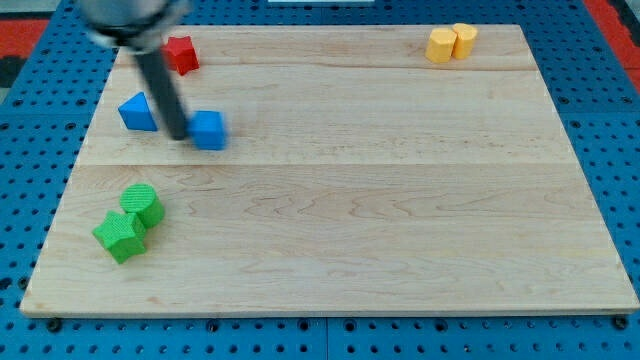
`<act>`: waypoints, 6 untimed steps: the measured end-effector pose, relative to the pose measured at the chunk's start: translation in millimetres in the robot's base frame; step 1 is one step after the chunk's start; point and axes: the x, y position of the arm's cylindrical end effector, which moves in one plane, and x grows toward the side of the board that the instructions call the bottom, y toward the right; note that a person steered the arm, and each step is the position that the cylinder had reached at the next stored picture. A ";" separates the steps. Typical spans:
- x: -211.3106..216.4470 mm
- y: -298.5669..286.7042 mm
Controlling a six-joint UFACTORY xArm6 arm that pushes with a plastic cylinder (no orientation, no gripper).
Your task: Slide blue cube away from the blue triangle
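Observation:
The blue cube (209, 130) lies left of the board's middle, a little blurred. The blue triangle (137, 112) lies to its left, with a gap between them. My tip (177, 134) stands in that gap, against the cube's left side. The rod slants up to the view's top left and is blurred.
A red block (180, 54) sits at the top left, partly behind the rod. Two yellow blocks (450, 42) sit at the top right. A green cylinder (142, 205) and a green block (120, 237) sit at the lower left. The wooden board (400, 200) lies on a blue pegboard.

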 end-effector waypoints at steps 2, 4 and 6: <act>-36.9 164.8; -38.7 275.6; -48.8 200.5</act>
